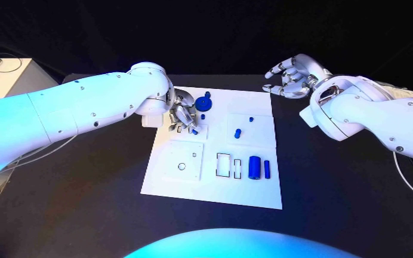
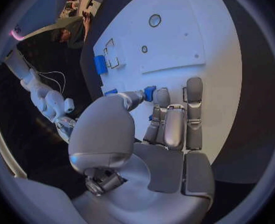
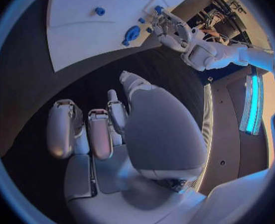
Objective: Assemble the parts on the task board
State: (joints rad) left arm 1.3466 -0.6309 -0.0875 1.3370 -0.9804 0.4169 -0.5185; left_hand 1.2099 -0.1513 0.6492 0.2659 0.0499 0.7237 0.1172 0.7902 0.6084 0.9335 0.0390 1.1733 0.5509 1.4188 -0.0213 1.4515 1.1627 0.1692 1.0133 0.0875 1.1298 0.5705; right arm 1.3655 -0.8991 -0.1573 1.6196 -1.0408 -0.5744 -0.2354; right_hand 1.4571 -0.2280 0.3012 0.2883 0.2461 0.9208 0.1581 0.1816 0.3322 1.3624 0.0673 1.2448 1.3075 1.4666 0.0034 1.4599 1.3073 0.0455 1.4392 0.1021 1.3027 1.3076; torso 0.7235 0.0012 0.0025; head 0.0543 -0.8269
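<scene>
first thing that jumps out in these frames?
The white task board mid-table, dotted with small blue parts. The left robot hand is above the board's far-left area, fingertips at a small blue part. The right robot hand hovers off the board's far-right corner over black table, holding nothing.

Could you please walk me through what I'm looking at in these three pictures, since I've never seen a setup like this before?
This is a robot with two white arms, each ending in a silver hand with fingers. The square picture is taken from a camera on its head, looking down at a black table. The two round pictures come from fisheye cameras at each wrist, behind that arm's own hand.

On the table lies a white task board with small blue parts: a round blue disc, a blue cylinder, and a few smaller pieces.

The left hand is above the board, its fingers around a small blue part; whether it truly grips it I cannot tell. The right hand hangs beside the board's far corner with curled fingers, holding nothing.
</scene>
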